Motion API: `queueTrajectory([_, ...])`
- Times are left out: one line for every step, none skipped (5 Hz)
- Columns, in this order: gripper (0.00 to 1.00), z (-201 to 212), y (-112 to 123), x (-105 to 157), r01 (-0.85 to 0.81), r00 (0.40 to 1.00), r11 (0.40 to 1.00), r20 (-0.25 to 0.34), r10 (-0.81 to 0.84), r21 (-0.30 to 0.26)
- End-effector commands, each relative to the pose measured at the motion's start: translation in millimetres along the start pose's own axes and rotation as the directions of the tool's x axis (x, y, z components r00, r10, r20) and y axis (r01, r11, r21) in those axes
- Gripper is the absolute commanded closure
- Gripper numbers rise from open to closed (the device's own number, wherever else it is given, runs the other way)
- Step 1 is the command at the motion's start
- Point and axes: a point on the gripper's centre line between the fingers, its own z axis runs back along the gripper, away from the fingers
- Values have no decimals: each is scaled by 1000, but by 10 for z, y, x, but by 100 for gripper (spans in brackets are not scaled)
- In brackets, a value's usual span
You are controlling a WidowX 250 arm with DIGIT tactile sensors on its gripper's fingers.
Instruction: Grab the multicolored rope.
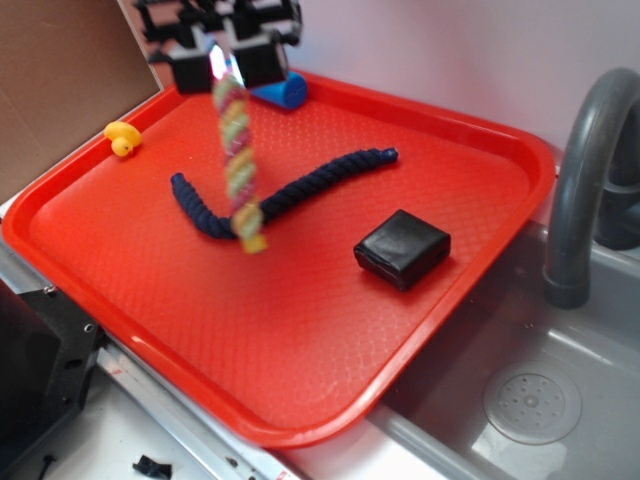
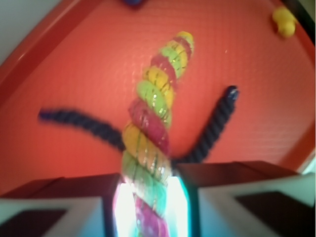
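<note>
- Gripper (image 1: 229, 62): fingers closed on the top end of the multicolored rope (image 1: 239, 165), above the red tray (image 1: 300, 350).
- Multicolored rope: hangs straight down from the gripper, clear of the tray, over the navy rope (image 1: 300, 185).
- Navy rope: lies curved on the tray.
- Black box (image 1: 402, 248): on the tray, right of the navy rope.
- Yellow duck (image 1: 122, 138): by the tray's left rim.

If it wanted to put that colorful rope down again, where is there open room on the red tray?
The widest bare stretch of the red tray is the near half, between the navy rope, the black box and the front rim. It is crowded at the back by the yellow duck and blue cylinder, where the gripper holds the multicolored rope.
</note>
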Motion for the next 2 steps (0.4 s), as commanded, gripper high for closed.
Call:
queueTrajectory([100, 788, 385, -200, 256, 957, 961, 166, -237, -102])
queueTrajectory([100, 821, 473, -192, 191, 969, 978, 176, -175, -83])
